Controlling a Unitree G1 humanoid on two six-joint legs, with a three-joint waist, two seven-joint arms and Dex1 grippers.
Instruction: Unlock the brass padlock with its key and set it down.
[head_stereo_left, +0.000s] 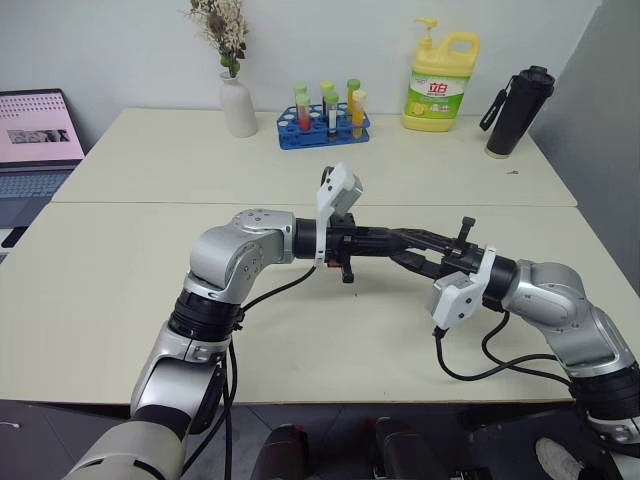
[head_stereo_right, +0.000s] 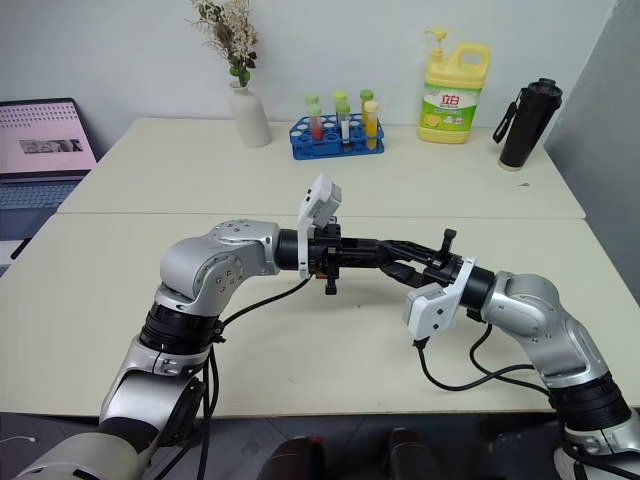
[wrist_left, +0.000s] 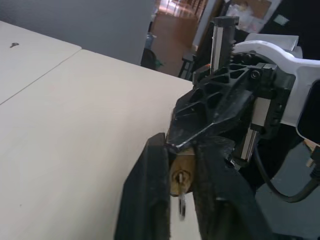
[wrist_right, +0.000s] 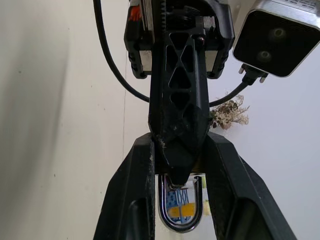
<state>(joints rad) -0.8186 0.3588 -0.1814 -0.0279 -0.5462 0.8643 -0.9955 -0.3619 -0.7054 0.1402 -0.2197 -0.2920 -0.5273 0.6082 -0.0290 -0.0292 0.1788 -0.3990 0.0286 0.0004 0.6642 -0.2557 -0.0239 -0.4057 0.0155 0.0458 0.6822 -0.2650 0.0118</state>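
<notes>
The brass padlock (wrist_left: 177, 172) is held above the table, where my two grippers meet tip to tip. My left gripper (wrist_left: 182, 150) is shut on its golden body, one black finger on each side. A small silver key (wrist_left: 181, 207) sticks out of the keyhole in the face turned toward the left wrist camera. My right gripper (wrist_right: 180, 145) comes from the opposite side and is shut on the padlock's shackle end. The silver shackle (wrist_right: 163, 205) shows between its two fingers. In the eye views the padlock is hidden behind the crossed fingers (head_stereo_left: 420, 248).
Both arms hover over the near half of the cream table (head_stereo_left: 120, 300). At the far edge stand a white vase (head_stereo_left: 238, 102), a blue rack of test tubes (head_stereo_left: 323, 125), a yellow detergent bottle (head_stereo_left: 440, 85) and a black bottle (head_stereo_left: 518, 110). A laptop (head_stereo_left: 35, 140) sits far left.
</notes>
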